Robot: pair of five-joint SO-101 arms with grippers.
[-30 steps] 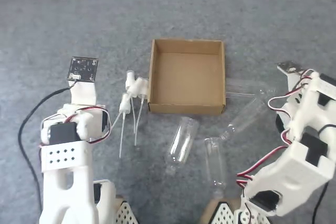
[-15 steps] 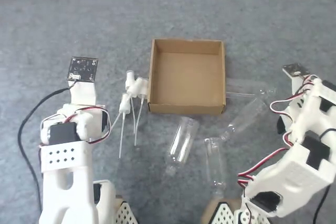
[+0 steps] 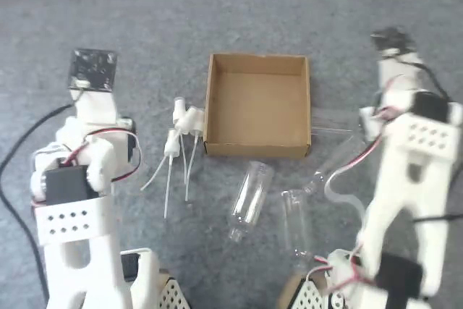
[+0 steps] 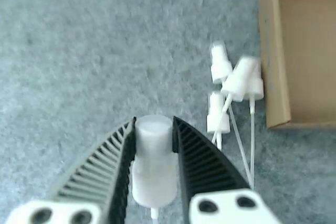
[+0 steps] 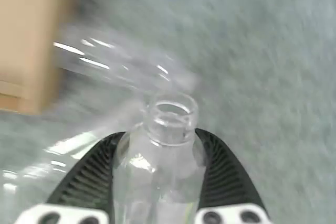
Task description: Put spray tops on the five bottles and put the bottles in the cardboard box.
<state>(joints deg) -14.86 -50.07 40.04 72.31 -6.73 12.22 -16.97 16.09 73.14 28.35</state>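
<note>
Both arms have risen and reached forward since the earlier frame. Left pincer point(image 4: 153, 124) is closed on a spray top point(image 4: 153, 174); right pincer point(image 5: 160, 136) is clamped round a clear bottle point(image 5: 169, 115), open neck pointing away from the wrist. Top should enter along that axis. Cardboard box point(image 3: 257, 151) sits between the arms.

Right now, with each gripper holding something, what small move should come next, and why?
Probably move the left gripper toward the right gripper, so its spray top comes above the bottle held there. The bottle's mouth is open with no top on it, and the box is empty, so capping likely comes before boxing.
</note>
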